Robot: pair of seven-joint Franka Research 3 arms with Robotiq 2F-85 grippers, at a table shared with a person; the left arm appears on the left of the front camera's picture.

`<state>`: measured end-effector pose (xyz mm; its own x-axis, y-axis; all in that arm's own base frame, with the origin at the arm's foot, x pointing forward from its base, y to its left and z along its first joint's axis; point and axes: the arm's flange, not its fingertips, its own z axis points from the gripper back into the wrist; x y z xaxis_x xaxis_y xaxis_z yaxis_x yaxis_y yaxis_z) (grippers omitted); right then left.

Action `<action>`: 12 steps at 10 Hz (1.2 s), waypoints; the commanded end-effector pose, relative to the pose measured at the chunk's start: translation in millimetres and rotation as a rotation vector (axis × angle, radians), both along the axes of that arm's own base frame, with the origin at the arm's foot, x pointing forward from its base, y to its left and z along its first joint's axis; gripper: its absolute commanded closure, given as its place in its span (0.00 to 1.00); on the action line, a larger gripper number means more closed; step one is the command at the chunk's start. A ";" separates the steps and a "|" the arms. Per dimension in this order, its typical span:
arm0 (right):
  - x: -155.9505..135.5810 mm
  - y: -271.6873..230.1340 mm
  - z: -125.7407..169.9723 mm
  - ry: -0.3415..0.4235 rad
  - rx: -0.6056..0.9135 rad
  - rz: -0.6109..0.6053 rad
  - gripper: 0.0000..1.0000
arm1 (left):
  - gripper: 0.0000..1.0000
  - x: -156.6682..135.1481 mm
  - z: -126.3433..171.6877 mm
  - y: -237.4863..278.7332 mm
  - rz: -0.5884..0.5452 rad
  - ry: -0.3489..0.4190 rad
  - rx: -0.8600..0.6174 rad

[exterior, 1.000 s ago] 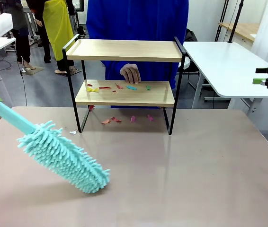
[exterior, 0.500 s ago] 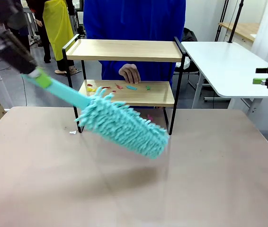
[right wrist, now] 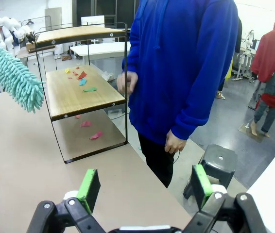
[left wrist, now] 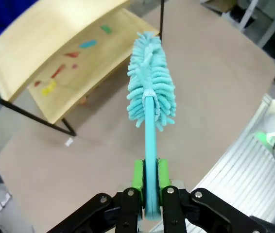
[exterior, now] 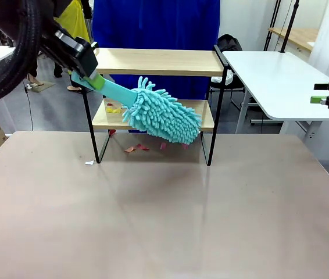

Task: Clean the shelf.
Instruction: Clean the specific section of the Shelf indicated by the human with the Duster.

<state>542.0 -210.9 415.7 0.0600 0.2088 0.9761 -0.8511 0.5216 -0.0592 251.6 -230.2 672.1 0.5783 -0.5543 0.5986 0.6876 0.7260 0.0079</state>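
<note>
The shelf (exterior: 153,61) stands at the table's far side, two wooden boards in a black frame. Coloured paper scraps (left wrist: 86,44) lie on its lower board (exterior: 206,120). My left gripper (exterior: 86,77) is shut on the handle of a teal fluffy duster (exterior: 161,116), whose head hangs at the front of the lower board. In the left wrist view, the green pads (left wrist: 138,175) clamp the handle and the duster (left wrist: 151,87) points past the shelf (left wrist: 45,43). My right gripper (exterior: 326,99) stays open at the far right, apart from everything. Its wrist view shows the right gripper (right wrist: 145,187), shelf (right wrist: 79,97) and duster (right wrist: 11,73).
A person in a blue hoodie (right wrist: 186,63) stands behind the shelf, one hand (right wrist: 127,81) by its frame. More scraps (exterior: 136,148) lie on the table under the shelf, and a white scrap (exterior: 89,163) sits by its left leg. A white table (exterior: 281,75) stands at the right.
My left arm has swung the duster up from the table's left side and across to the front of the shelf's lower board. The right gripper has not moved.
</note>
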 end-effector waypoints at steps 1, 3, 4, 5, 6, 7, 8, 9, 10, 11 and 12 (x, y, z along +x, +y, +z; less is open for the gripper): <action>-0.5 1.9 2.0 -0.004 0.001 -0.001 0.00 | 0.86 2.0 12.7 18.3 -0.168 0.046 0.101; -0.5 1.9 2.0 -0.004 0.001 -0.001 0.00 | 0.86 0.0 0.0 0.0 0.000 0.000 0.000; -0.5 1.9 2.0 -0.004 0.001 -0.001 0.00 | 0.86 -0.1 0.8 5.4 -0.049 0.021 0.040; -0.5 1.9 2.0 -0.004 0.001 -0.001 0.00 | 0.86 -5.8 4.2 -3.7 0.008 0.005 -0.027; -0.5 1.9 2.0 -0.004 0.001 -0.001 0.00 | 0.86 -10.1 2.2 -8.1 0.058 -0.019 -0.064; -0.5 1.9 2.0 -0.004 0.001 -0.001 0.00 | 0.86 -13.6 0.9 -8.5 0.121 -0.041 -0.092; -0.5 1.9 2.0 -0.004 0.001 -0.001 0.00 | 0.86 -20.2 1.3 -9.9 0.185 -0.067 -0.122; -0.5 1.9 2.0 -0.004 0.001 -0.001 0.00 | 0.86 -22.3 0.9 -12.9 0.248 -0.088 -0.147; -0.5 1.9 2.0 -0.004 0.001 -0.001 0.00 | 0.86 -23.5 -3.3 -23.1 0.283 -0.100 -0.174; -0.5 1.9 2.0 -0.004 0.001 -0.001 0.00 | 0.86 -22.7 -12.0 -36.8 0.316 -0.109 -0.186; -0.5 1.9 2.0 -0.004 0.001 -0.001 0.00 | 0.86 -19.2 -24.0 -56.5 0.351 -0.114 -0.204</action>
<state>542.1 -210.7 415.6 0.0600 0.2087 0.9761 -0.8513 0.5213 -0.0591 228.5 -268.4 661.7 0.6442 -0.2413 0.7258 0.4545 0.8840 -0.1095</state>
